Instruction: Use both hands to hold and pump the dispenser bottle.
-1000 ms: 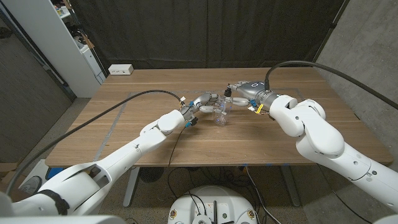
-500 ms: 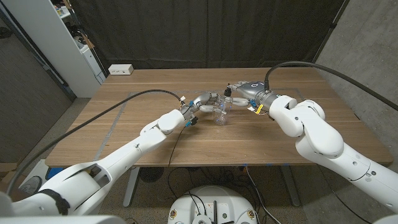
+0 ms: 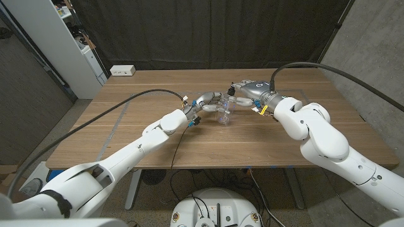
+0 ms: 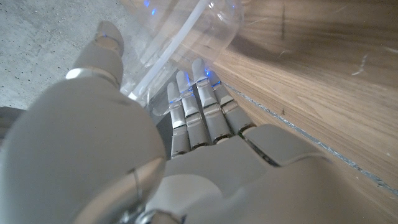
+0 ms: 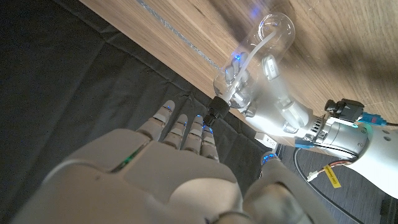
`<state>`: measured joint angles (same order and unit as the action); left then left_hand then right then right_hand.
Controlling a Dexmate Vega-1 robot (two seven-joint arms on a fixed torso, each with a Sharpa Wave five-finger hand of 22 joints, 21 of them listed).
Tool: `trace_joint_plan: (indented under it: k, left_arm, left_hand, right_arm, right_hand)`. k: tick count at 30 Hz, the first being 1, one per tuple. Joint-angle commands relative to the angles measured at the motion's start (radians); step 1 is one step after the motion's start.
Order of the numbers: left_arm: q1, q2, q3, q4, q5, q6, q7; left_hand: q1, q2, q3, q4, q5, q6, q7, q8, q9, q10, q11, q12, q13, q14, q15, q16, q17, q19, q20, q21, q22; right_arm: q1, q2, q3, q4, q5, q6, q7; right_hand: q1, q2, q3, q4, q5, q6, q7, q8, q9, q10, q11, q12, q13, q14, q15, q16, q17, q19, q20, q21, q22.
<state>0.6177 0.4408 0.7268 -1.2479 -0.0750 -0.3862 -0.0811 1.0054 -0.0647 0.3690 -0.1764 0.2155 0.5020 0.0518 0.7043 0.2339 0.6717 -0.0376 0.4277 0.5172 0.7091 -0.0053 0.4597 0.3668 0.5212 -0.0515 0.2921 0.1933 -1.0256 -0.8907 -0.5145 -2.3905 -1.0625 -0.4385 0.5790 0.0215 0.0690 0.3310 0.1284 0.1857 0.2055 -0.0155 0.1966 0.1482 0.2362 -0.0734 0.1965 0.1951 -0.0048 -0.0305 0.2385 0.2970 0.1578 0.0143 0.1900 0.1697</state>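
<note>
A clear plastic dispenser bottle (image 3: 224, 116) with a black pump head (image 5: 216, 111) stands near the table's middle. My left hand (image 3: 205, 104) grips its body from the left, and in the left wrist view its fingers (image 4: 198, 99) wrap round the clear wall of the bottle (image 4: 186, 31). My right hand (image 3: 244, 93) reaches in from the right above the pump. The right wrist view shows its fingers (image 5: 186, 134) stretched out with the tips at the pump head and the thumb held apart. There the bottle (image 5: 264, 50) sits in my left hand (image 5: 283, 112).
A white box (image 3: 122, 70) lies at the table's far left edge. A white shelf unit (image 3: 76, 44) stands beyond the left corner. Black cables (image 3: 126, 104) run along both arms. A dark curtain hangs behind the wooden table (image 3: 158, 145).
My left hand and the bottle have edged slightly toward the far side. My right hand stays at the pump.
</note>
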Motion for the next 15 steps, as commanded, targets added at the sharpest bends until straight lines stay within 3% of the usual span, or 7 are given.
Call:
trace_joint_plan:
  k: [1, 15]
  left_arm:
    - [-0.002, 0.004, 0.009, 0.0, 0.018, 0.008, -0.005]
    - [-0.008, 0.001, 0.012, 0.011, 0.017, 0.002, -0.013]
  left_hand:
    - [0.147, 0.172, 0.007, 0.006, 0.004, 0.062, -0.059, 0.006, 0.003, 0.101, -0.095, 0.001, 0.015, 0.071, -0.231, -0.004, 0.003, -0.003, -0.073, 0.008, 0.001]
    - [0.15, 0.175, 0.006, 0.004, 0.003, 0.066, -0.058, 0.008, 0.004, 0.109, -0.096, 0.0, 0.021, 0.074, -0.231, -0.004, 0.011, -0.003, -0.073, 0.01, 0.001]
  right_arm:
    - [-0.019, 0.002, 0.013, -0.006, 0.001, -0.016, -0.047]
    - [-0.018, 0.001, 0.012, -0.012, -0.018, -0.019, -0.054]
  right_hand:
    - [-0.006, 0.051, 0.005, -0.001, 0.009, 0.024, 0.001, 0.006, 0.038, 0.007, 0.0, 0.003, 0.002, 0.007, -0.007, -0.001, -0.001, 0.003, -0.008, 0.003, 0.002]
    - [-0.002, 0.054, 0.006, -0.004, 0.009, 0.021, -0.001, 0.004, 0.038, 0.004, -0.001, 0.001, 0.002, 0.009, -0.006, 0.001, -0.002, 0.011, -0.003, 0.006, 0.002]
